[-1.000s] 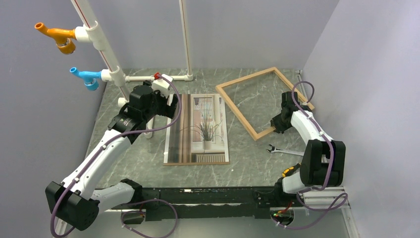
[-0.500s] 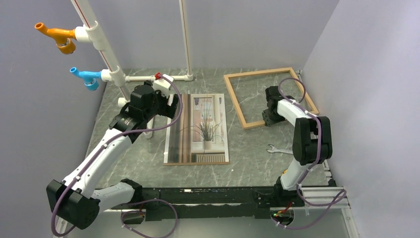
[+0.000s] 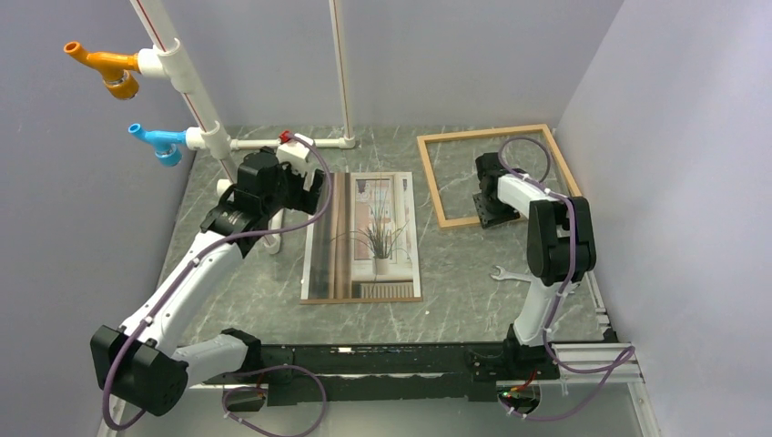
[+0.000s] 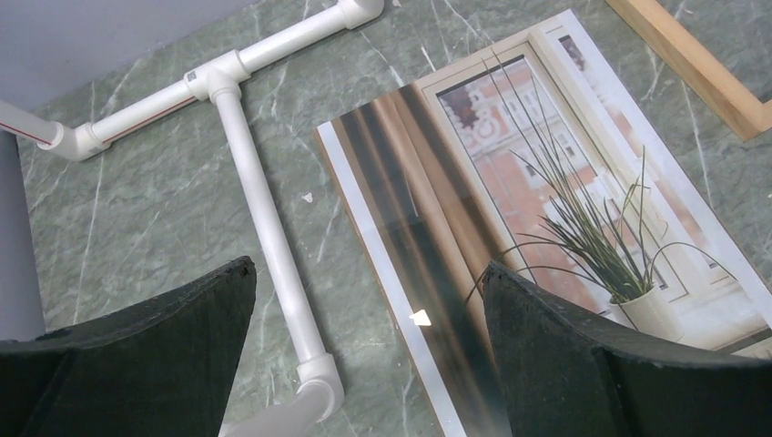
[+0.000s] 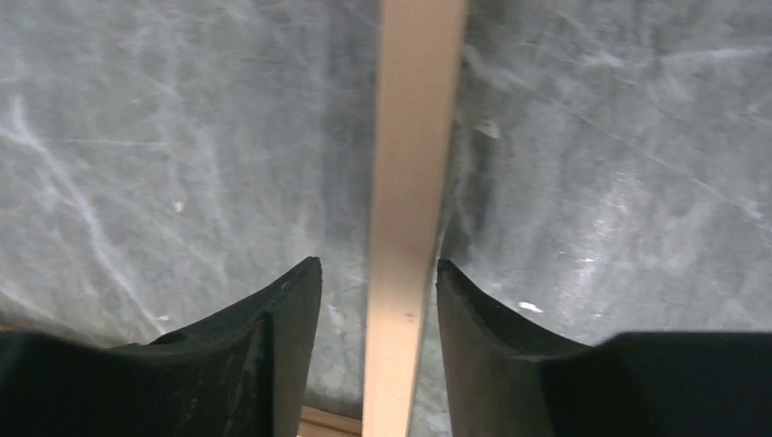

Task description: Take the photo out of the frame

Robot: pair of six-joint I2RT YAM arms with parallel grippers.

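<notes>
Two grippers logged open: left gripper [image 4: 369, 273] above photo [image 3: 364, 237], flat on tabletop [image 3: 455, 273] outside frame [image 3: 482, 133]; right gripper [image 5: 373, 273] astride frame's near rail, unclamped.

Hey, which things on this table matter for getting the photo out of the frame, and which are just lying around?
In the job:
photo, lying flat beside the frame
right gripper, open astride a frame rail
left gripper, open by the photo's left edge

Lying about:
wrench
white pipe structure
orange fitting
blue fitting
</notes>
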